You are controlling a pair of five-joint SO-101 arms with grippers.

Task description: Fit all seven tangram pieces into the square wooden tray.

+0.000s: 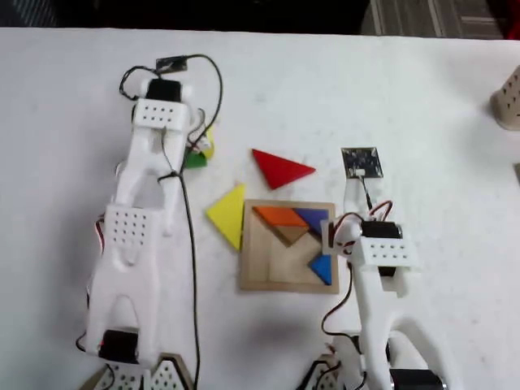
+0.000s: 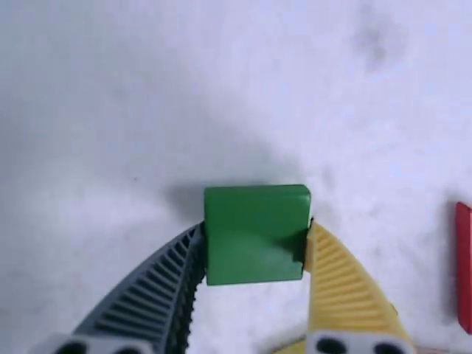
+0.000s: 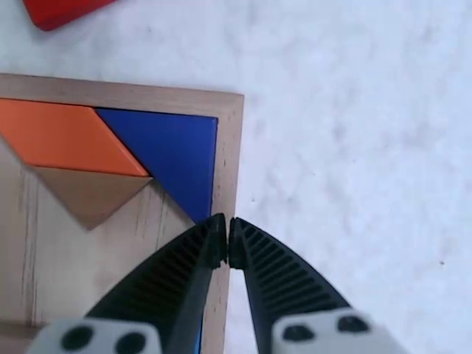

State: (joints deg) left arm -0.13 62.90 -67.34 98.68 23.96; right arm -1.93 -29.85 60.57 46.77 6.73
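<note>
Left pincer (image 2: 256,234) clamping green square (image 2: 256,217), right pincer (image 3: 226,223) closed over tray (image 3: 229,147) rim

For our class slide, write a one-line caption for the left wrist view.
Left gripper grips the green square, white table beneath.

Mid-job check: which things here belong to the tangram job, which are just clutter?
Job: wooden tray, green square in left gripper, red triangle, yellow triangle; in tray: orange piece, dark blue triangle, brown triangle, bright blue triangle.
Lying about: beige perforated object at table's right edge.
</note>
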